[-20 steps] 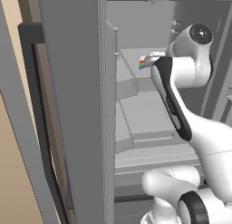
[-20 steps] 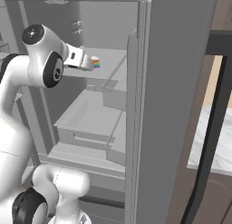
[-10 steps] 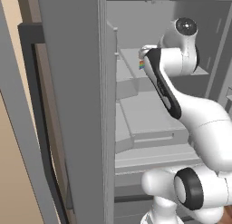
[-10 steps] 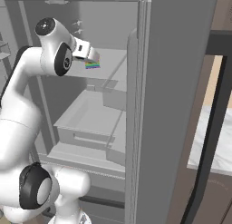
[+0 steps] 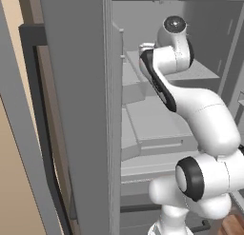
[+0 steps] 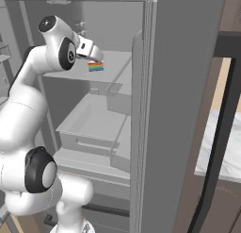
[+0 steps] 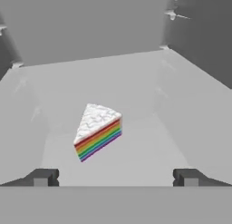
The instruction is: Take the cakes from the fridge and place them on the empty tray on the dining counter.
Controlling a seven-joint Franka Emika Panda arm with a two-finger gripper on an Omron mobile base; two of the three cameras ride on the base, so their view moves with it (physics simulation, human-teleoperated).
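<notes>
Gripper point(image 7: 116, 177), jaws wide apart, hovers inside the open fridge point(image 6: 183, 86) just short of a cake point(image 7: 98, 131) lying on the upper shelf point(image 7: 149, 109); reach step, next likely easing forward to straddle the wedge before closing.

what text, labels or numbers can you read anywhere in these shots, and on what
None: no readable word, label, brand, number or sign.
The cake slice shows rainbow layers and white frosting, no writing.
The fridge walls, shelves and door are plain grey.
The open gripper carries no marking.
</notes>
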